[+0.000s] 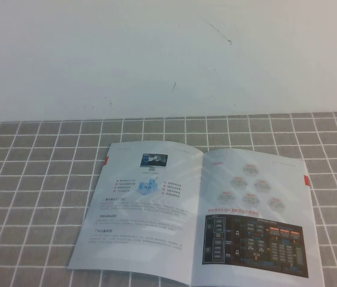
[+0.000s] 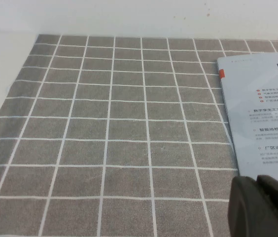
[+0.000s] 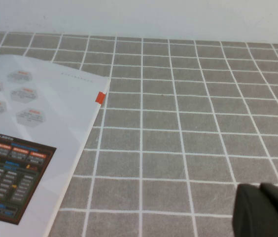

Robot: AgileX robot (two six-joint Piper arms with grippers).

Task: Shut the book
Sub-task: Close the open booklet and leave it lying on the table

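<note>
We find the open book (image 1: 198, 209) between the left pincer (image 2: 258, 200) and right pincer (image 3: 261, 205), nearer the left, spine pointing away; neither pincer's state shows.

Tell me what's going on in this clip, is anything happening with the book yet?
Nothing is handling it yet. The book lies open and flat on the grey checked cloth, both pages facing up, so it is not yet closed. Neither arm shows in the high view. The left gripper appears only in its own wrist view, close to the outer edge of the book's left page. The right gripper is over bare cloth, off to the side of the right page, clear of the book.
</note>
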